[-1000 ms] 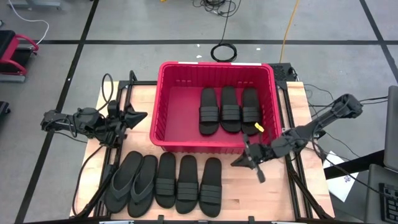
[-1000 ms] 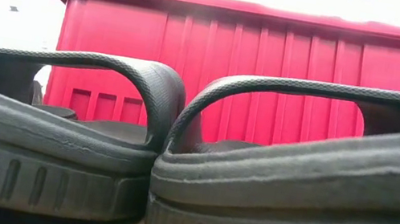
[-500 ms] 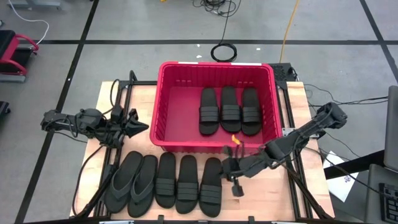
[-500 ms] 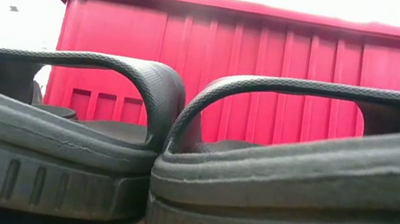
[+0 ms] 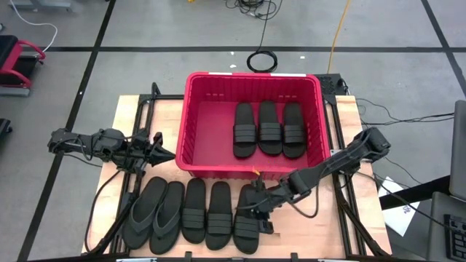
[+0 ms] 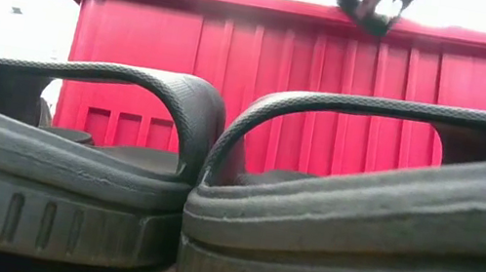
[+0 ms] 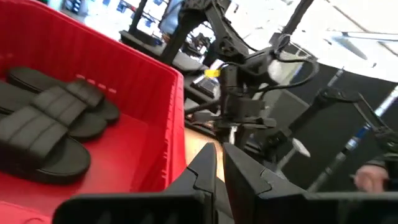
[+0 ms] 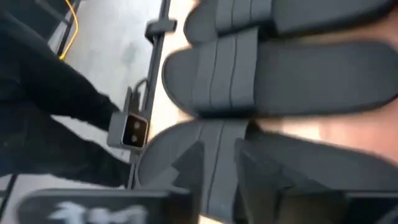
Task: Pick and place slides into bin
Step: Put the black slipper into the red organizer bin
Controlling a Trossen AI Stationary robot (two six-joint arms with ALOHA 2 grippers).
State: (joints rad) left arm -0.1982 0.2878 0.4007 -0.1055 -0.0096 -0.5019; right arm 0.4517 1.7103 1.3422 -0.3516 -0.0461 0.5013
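Beside the bin (image 5: 191, 109), right gripper (image 5: 251, 209) over rightmost slide (image 5: 245, 220).

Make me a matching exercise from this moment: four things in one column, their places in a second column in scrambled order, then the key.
Things:
1. three band-strap slides
2. two flip-flops
3. right gripper
4. left gripper

Places:
A. over the rightmost slide of the table row
B. at the left end of the table row
C. inside the red bin, side by side
D. beside the bin's left wall, above the table

Pairs: 1-C, 2-B, 3-A, 4-D
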